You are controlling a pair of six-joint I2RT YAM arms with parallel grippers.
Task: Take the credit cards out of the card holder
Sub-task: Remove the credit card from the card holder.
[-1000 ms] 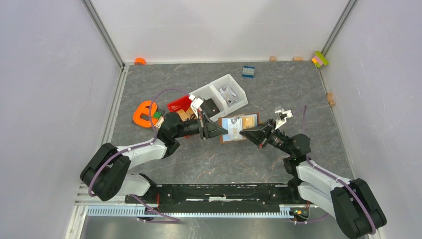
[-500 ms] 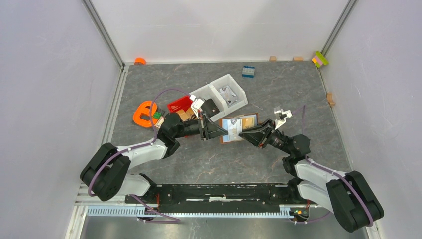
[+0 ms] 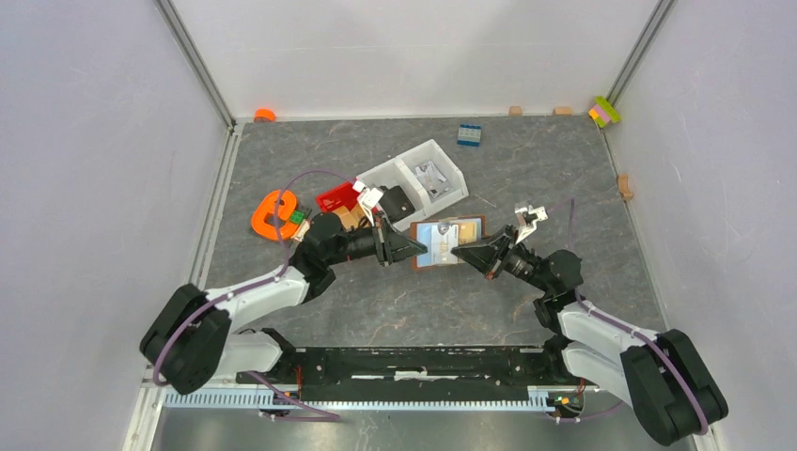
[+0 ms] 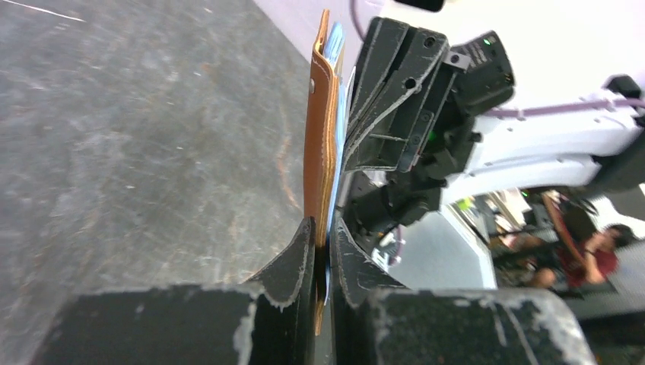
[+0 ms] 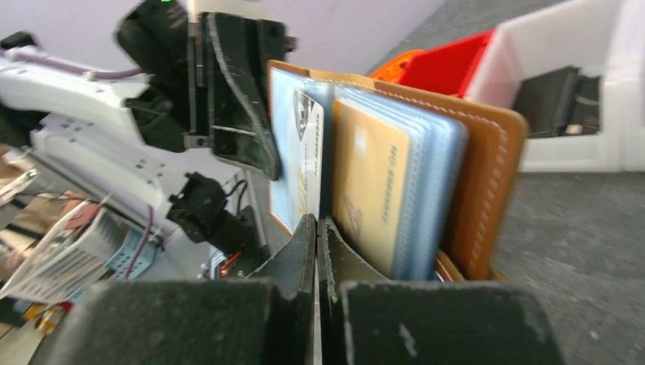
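Note:
The brown card holder (image 3: 475,223) hangs open above the table's middle, held between both grippers. My left gripper (image 3: 414,248) is shut on its left edge; in the left wrist view the holder (image 4: 318,137) stands edge-on in the jaws of that gripper (image 4: 323,228). My right gripper (image 3: 458,251) is shut at the holder's right side. In the right wrist view its closed tips (image 5: 316,222) pinch the near edge of the white card (image 5: 295,152), next to the orange-tan card (image 5: 366,182), which sits in clear sleeves inside the holder (image 5: 487,175).
A white two-compartment bin (image 3: 429,148) stands behind the holder, with a black wallet-like item (image 3: 397,200) and a red bin (image 3: 338,197) by its left side. An orange object (image 3: 273,214) lies at the left. A blue brick (image 3: 468,134) and small blocks lie near the back wall.
Both grippers and the holder have shifted slightly to the left. Both grips look unchanged.

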